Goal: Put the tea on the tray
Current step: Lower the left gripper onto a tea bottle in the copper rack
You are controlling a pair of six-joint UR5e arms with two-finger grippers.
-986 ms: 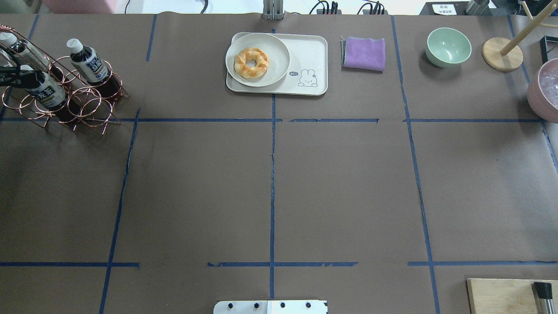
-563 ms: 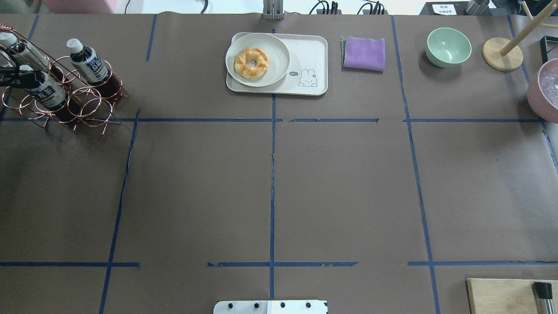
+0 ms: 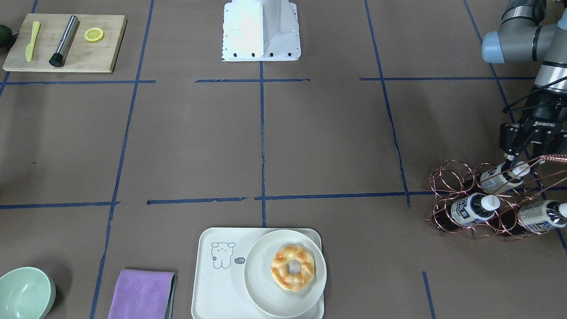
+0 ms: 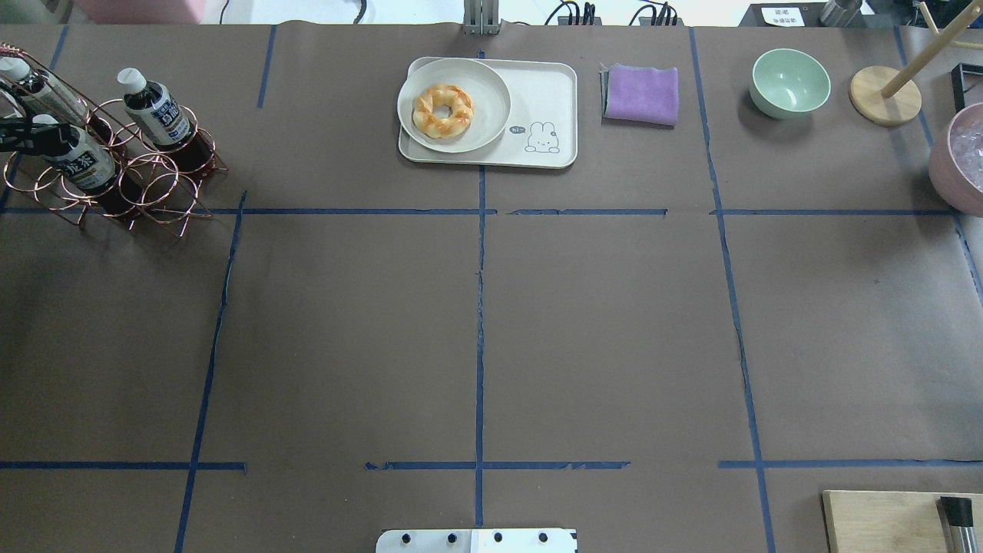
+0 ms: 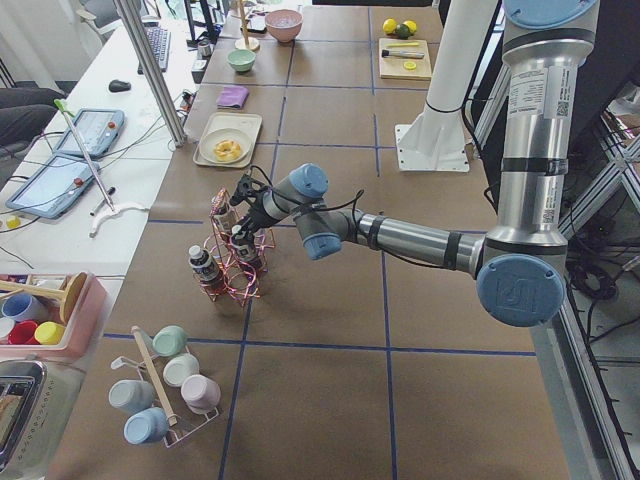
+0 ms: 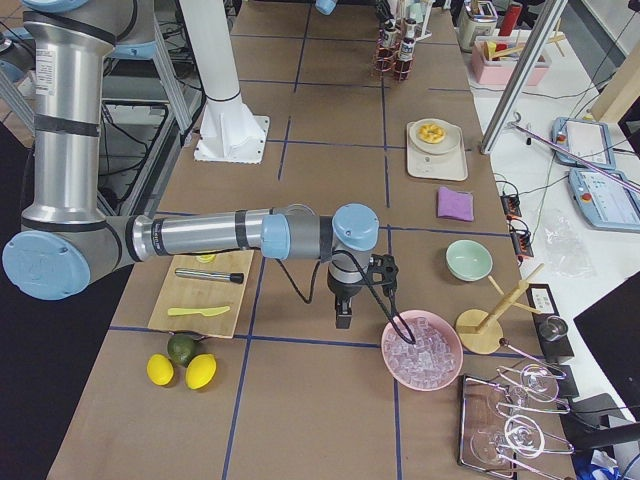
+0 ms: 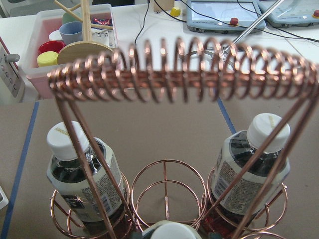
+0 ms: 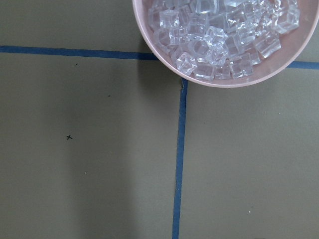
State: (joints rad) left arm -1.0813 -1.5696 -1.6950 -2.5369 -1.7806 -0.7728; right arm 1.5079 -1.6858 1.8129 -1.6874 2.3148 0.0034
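The big brown table [image 4: 614,322] has an off-white tray [image 4: 549,84] at its far side. Well apart from it, a copper wire rack [image 7: 184,74] holds the tea [image 3: 494,179]. The left gripper [image 3: 517,159] is at the tea's cap; I cannot tell if it grips. The right gripper [image 6: 343,318] hangs beside a pink ice bowl [image 4: 948,165]; its grip is hidden too.

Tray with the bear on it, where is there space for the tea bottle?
The bare strip of the tray beside the plate, on the purple cloth's side, around the bear drawing. The plate with its doughnut crowds the rest.
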